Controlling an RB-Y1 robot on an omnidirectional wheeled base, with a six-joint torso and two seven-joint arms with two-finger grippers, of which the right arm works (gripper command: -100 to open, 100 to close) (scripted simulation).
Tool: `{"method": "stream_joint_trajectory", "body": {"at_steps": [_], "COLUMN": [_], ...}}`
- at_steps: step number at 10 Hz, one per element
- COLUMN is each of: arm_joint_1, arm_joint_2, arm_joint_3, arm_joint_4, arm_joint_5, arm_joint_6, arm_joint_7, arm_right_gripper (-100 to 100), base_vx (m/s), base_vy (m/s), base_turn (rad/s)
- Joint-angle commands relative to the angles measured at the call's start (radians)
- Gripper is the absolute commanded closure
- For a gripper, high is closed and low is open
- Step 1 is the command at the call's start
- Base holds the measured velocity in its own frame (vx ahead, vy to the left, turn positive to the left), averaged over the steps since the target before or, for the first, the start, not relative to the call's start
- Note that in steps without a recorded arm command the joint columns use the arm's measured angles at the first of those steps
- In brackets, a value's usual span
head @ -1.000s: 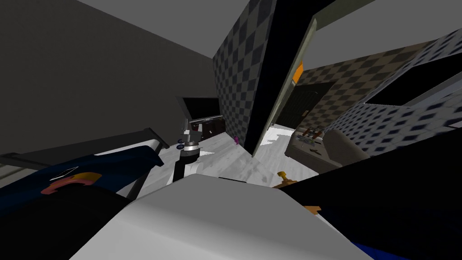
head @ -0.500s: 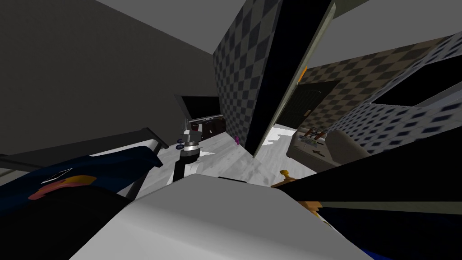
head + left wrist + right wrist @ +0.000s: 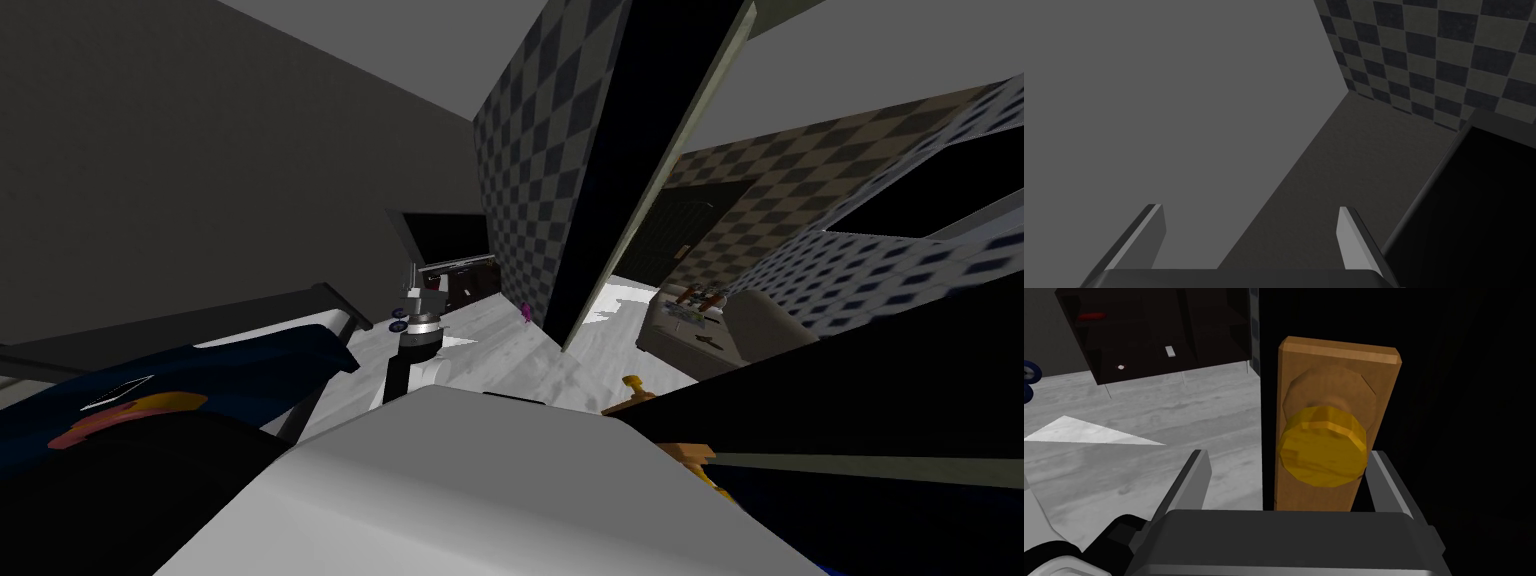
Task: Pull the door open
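**Open gripper straddles yellow knob of dark door**

The right gripper [image 3: 1287, 457] sits at the door [image 3: 1464, 413] on the near right of the room. Its two fingers are spread, one on either side of the yellow knob [image 3: 1322, 449]. The right-hand finger [image 3: 1386, 485] is just beside the knob, though whether it touches cannot be told. The other finger [image 3: 1194, 480] stands well apart from it and nothing is clamped. The knob is mounted on an upright brown plate [image 3: 1339, 368], whose lower end is hidden behind the gripper's dark body.

The door's face is almost pure black and hard to make out. From the head camera it runs off the right edge, with the knob [image 3: 631, 383] at its left end.

Farther off on the pale grey floor [image 3: 1149, 418] stands a dark shelf unit [image 3: 1159, 333], cut off at the top. It holds a small red thing [image 3: 1091, 316] too dim to identify.

The left gripper [image 3: 411, 275] is raised at centre left, with its fingers [image 3: 1351, 235] also apart. It is beside a bed with a dark blue cover [image 3: 250, 370]. A checkered wall [image 3: 530, 170] rises at the far side.
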Motion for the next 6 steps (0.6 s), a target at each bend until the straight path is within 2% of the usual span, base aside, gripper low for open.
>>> {"method": "stream_joint_trajectory", "body": {"at_steps": [1, 6], "arm_joint_1": [0.019, 0.019], "arm_joint_2": [0.014, 0.014], "arm_joint_3": [0.026, 0.027], "arm_joint_4": [-0.033, -0.034], "arm_joint_5": [0.019, 0.020], "arm_joint_6": [0.027, 0.030], "arm_joint_7": [0.010, 0.010], "arm_right_gripper": [100, 100], "base_vx": [-0.006, 0.006], "base_vy": [0.002, 0.002], "base_turn": [-0.008, 0.000]}}
